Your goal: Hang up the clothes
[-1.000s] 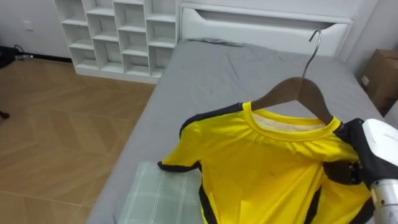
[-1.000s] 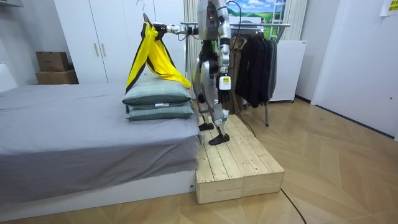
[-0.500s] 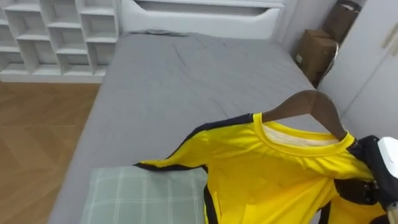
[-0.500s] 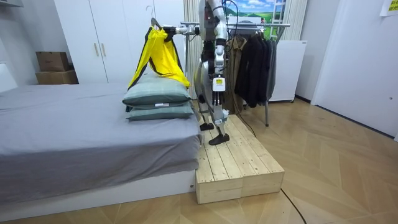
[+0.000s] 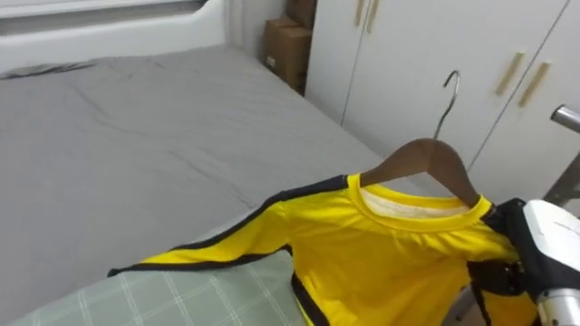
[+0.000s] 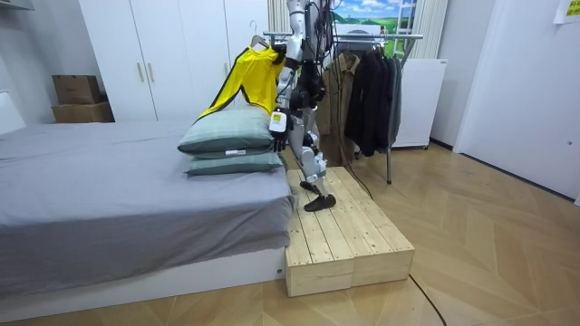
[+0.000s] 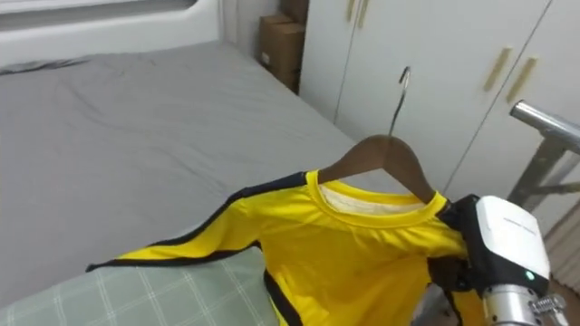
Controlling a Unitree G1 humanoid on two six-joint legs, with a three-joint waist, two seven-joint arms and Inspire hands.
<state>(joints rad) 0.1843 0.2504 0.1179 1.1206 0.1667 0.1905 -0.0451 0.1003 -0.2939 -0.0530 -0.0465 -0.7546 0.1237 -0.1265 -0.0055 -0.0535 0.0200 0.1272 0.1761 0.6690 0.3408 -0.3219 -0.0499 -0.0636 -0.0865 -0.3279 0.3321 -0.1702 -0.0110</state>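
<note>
A yellow shirt [image 5: 390,254] with black trim hangs on a wooden hanger [image 5: 426,161] whose metal hook [image 5: 449,91] points up. My right hand [image 5: 530,249] grips the hanger's right shoulder end through the cloth, fingers curled round it. One long sleeve [image 5: 208,254] trails left over a green checked pillow [image 5: 181,299]. In the room view I stand on the wooden platform [image 6: 349,235] beside the bed, holding the shirt [image 6: 249,77] high, turned partly toward the clothes rack [image 6: 376,38]. My left hand [image 6: 278,122] hangs idle at my side.
The grey bed [image 5: 136,136] stretches to the left, with two stacked pillows [image 6: 231,149] at its near end. White wardrobe doors [image 5: 435,54] stand ahead, cardboard boxes [image 5: 290,45] beside them. The rack's metal rail [image 7: 544,122] shows at right; dark clothes [image 6: 367,91] hang on it.
My view has swung right, from the bed and shelves to the wardrobe. In the room view I have turned toward the rack, carrying the shirt rightward, its sleeve still over the pillows.
</note>
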